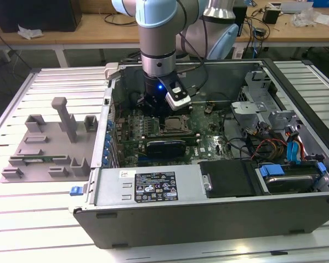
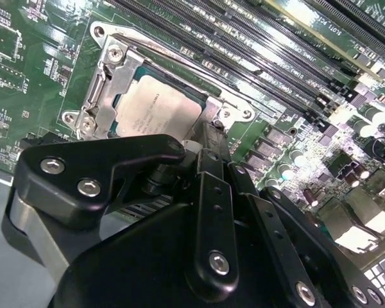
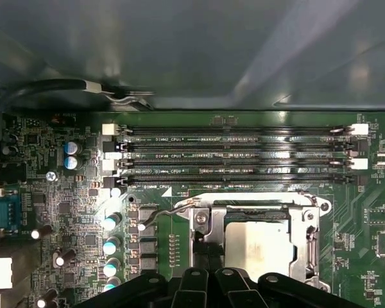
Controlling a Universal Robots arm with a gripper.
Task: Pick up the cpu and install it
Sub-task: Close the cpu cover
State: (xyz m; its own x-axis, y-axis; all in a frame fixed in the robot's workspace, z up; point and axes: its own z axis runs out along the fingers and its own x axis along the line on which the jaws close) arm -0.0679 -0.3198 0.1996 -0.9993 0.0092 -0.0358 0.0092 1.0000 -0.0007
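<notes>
Cpu (image 2: 155, 114), a silvery flat square with a darker rim, is seen seated in the socket (image 2: 108, 76) frame, directly under the gripper (image 2: 208, 144) tip. The gripper is closed, holding nothing.

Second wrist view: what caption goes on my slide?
The gripper close by the cpu, which lies in the metal-framed socket.

Pale slatted metal counter (image 1: 33, 219) underneath. Resting directly on its slats, right below the gripper (image 1: 163, 109): open grey computer case (image 1: 208, 219), lid off. Off to the exterior view's left of the gripper, just beside the case: grey moulded fixture (image 1: 44, 148) with upright posts, flat on the counter.
</notes>
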